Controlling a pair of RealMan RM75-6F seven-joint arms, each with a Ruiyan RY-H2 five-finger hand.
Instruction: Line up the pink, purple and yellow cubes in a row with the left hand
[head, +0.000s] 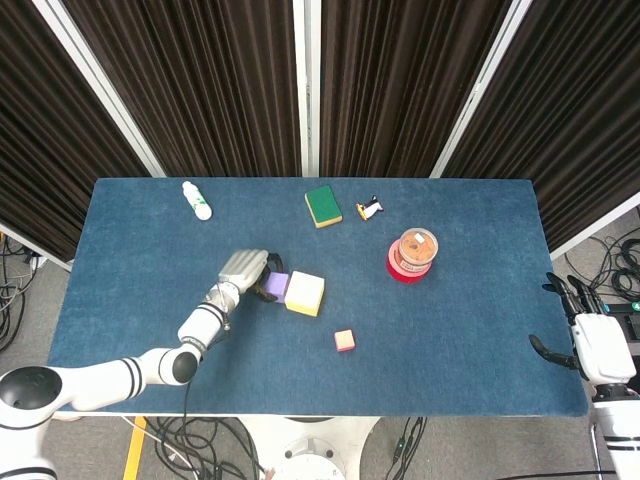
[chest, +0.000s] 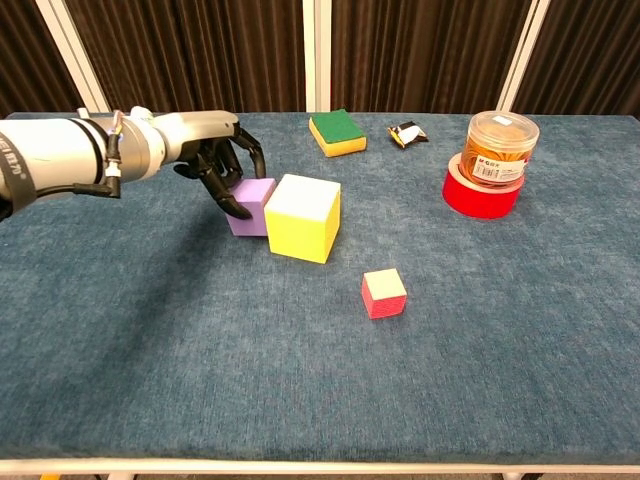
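Blue felt table (head: 470, 300), dark pleated curtains (head: 220, 80), white posts (head: 310, 85)

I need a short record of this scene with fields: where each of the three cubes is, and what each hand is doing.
purple cube: held by the left hand, against the yellow cube's left side
yellow cube: mid-table, largest of the three
pink cube: alone, nearer the front edge, apart from the others
left hand: fingers grip the purple cube
right hand: off the table's right edge, fingers apart, holds nothing
row: not yet complete

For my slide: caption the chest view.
Left hand holds purple cube against yellow cube; pink cube sits apart.
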